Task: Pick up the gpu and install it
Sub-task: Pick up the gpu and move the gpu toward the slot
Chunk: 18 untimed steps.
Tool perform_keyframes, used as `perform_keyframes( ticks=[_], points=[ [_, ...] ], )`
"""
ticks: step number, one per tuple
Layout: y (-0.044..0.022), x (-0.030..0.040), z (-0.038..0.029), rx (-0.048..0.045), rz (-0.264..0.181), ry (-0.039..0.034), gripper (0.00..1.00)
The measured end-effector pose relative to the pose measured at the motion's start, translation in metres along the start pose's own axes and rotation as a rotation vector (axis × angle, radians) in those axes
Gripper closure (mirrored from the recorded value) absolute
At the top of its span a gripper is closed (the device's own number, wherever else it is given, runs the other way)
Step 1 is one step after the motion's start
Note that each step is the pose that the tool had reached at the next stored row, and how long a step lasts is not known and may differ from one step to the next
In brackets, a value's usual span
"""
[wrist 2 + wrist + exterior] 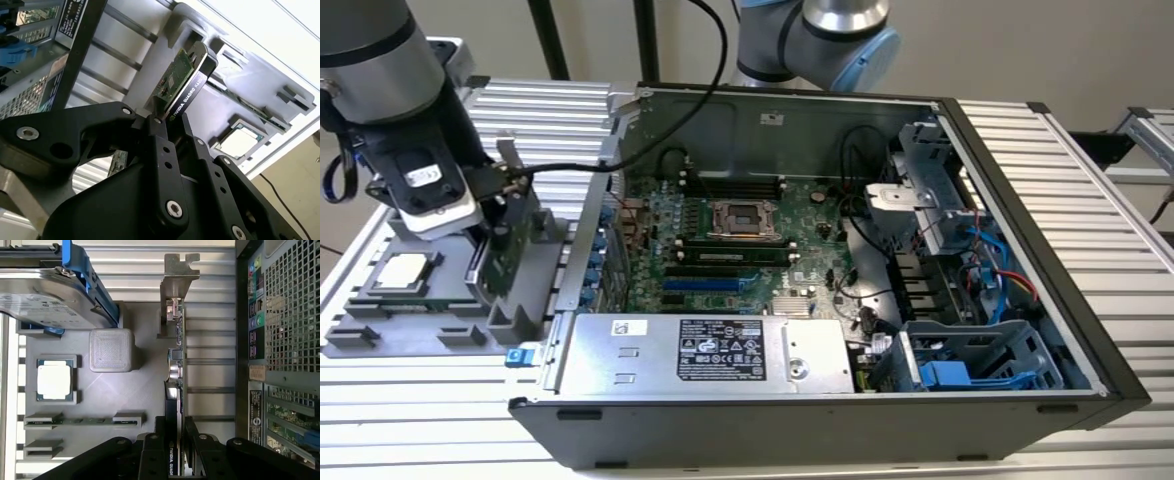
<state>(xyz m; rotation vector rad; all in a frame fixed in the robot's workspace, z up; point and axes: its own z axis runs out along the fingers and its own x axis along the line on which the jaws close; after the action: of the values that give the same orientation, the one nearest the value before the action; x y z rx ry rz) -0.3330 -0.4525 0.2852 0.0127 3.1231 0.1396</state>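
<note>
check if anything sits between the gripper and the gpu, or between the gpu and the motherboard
Nothing visible between them: the gripper is closed on the gpu, which is held upright above its grey holder. The computer case's side wall stands between that holder and the motherboard.

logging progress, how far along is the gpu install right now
Done: the hand is shut on the gpu, a finger on each face. In hand: the card stands on edge over the grey tray, outside the case. Left: seating it; the motherboard carries no card yet.
</note>
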Motion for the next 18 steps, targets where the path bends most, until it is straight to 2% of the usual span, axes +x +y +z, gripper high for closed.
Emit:
perform_keyframes(
  ticks=[12, 18],
  points=[
    [0.0013, -0.0002, -0.0150, 0.0000, 0.000, 0.0000, 1.00],
    [0.0017, -0.0003, -0.0190, -0.0002, 0.000, -0.0002, 1.00]
  ],
)
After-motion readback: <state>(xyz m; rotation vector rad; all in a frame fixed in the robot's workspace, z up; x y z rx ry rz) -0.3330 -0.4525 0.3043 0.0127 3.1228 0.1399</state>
